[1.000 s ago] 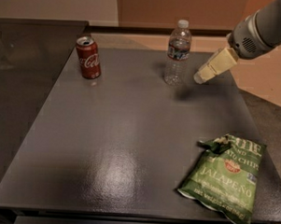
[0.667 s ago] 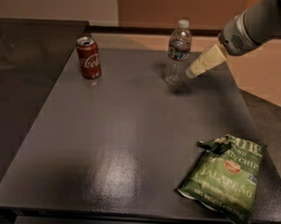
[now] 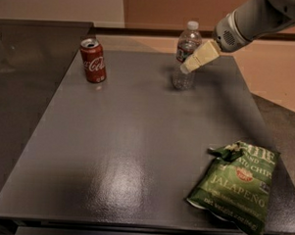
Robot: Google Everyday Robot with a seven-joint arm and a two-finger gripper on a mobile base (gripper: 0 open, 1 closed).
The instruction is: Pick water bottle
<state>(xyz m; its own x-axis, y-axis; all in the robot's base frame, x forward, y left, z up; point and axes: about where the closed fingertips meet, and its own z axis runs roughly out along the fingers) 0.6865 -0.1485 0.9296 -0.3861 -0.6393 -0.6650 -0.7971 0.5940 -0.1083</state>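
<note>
The water bottle (image 3: pixel 181 78) stands upright near the worktop's (image 3: pixel 137 138) far edge. The gripper (image 3: pixel 185 68) reaches in from the right across the bottle's middle; its opening cannot be told. A Coca-Cola can (image 3: pixel 93 60) stands left of the gripper, well apart, and a jalapeño chip bag (image 3: pixel 235 187) lies at the near right.

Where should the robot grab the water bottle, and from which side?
The water bottle stands upright and is slim and round, so its middle, near the dark label, is probably best. Come level from the right side of the view, where the gripper is beside it.
</note>
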